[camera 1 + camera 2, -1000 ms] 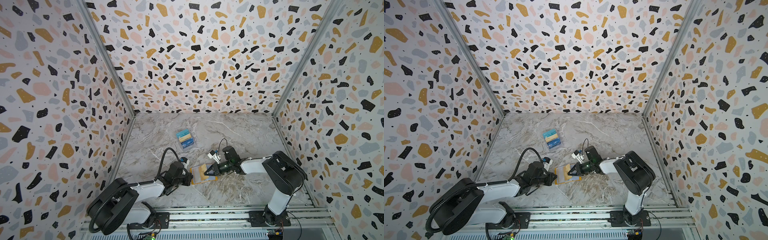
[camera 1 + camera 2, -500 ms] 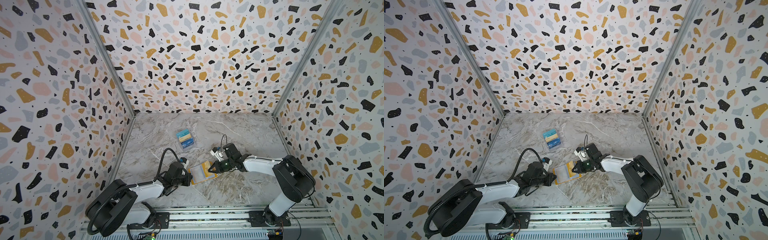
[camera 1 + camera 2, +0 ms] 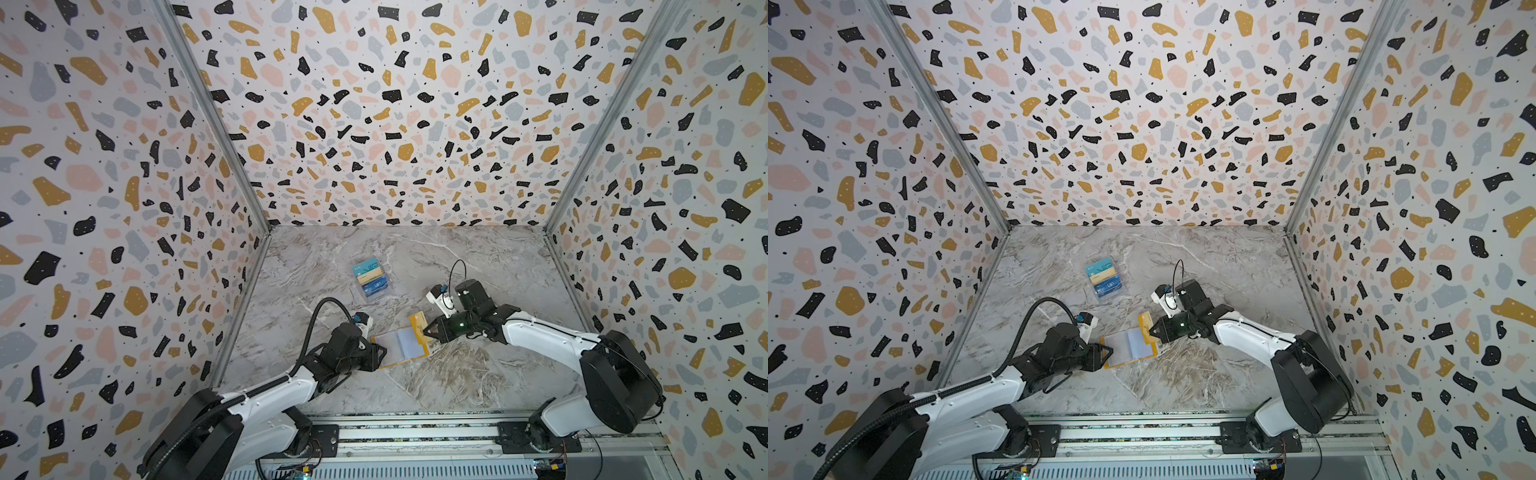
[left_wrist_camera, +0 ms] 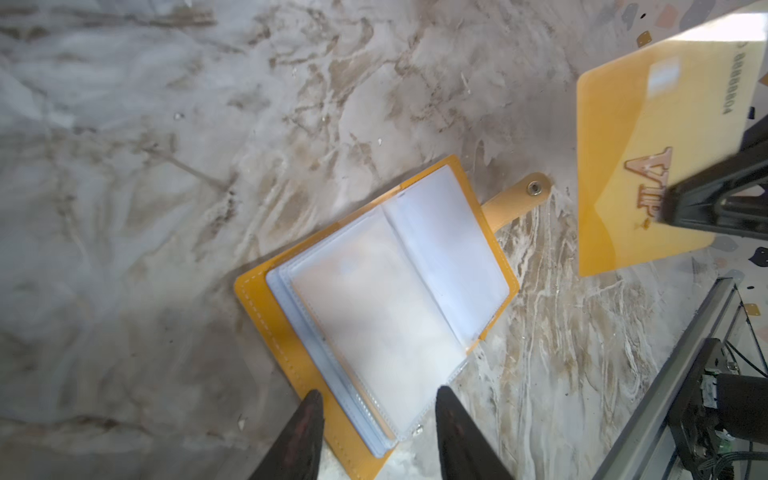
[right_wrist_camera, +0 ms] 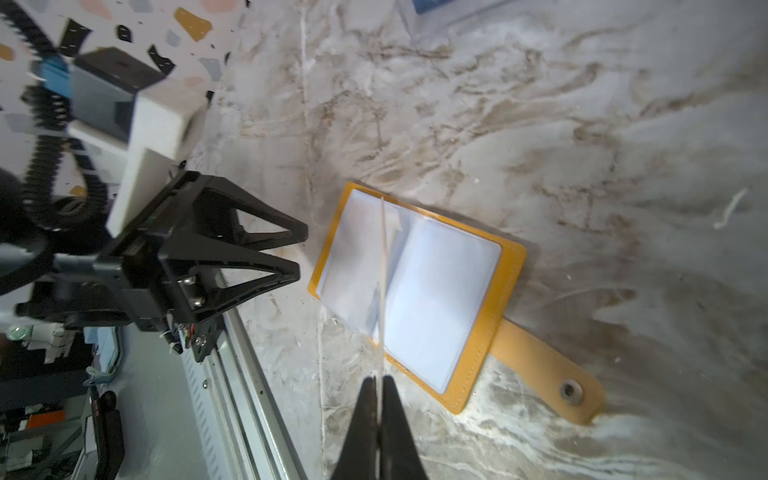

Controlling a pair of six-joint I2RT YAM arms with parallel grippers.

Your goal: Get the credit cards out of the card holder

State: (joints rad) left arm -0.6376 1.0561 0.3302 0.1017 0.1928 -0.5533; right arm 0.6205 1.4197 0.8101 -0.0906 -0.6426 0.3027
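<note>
The mustard-yellow card holder [image 3: 401, 347] [image 3: 1129, 347] lies open and flat on the marble floor, its pale clear sleeves [image 4: 386, 299] [image 5: 432, 286] facing up. My right gripper [image 3: 426, 332] [image 3: 1152, 331] [image 5: 379, 380] is shut on a gold-yellow credit card [image 3: 417, 323] [image 3: 1145, 322] [image 4: 648, 166] with "VIP" lettering. It holds the card on edge just beyond the holder's snap-tab side, clear of the sleeves. My left gripper [image 3: 382, 353] [image 3: 1109, 353] [image 4: 376, 399] [image 5: 302, 254] is open, its fingers straddling the holder's opposite edge and holding nothing.
A clear tiered plastic box [image 3: 372, 279] [image 3: 1105, 279] with a teal card and other cards stands behind the holder. The holder's snap tab [image 4: 519, 199] [image 5: 548, 382] sticks out flat. A metal rail [image 3: 415, 432] runs along the front edge. Patterned walls enclose three sides.
My left gripper has opened and let go of the holder's edge. My right gripper has drawn the gold-yellow card out of the sleeves and a little away from the holder.
</note>
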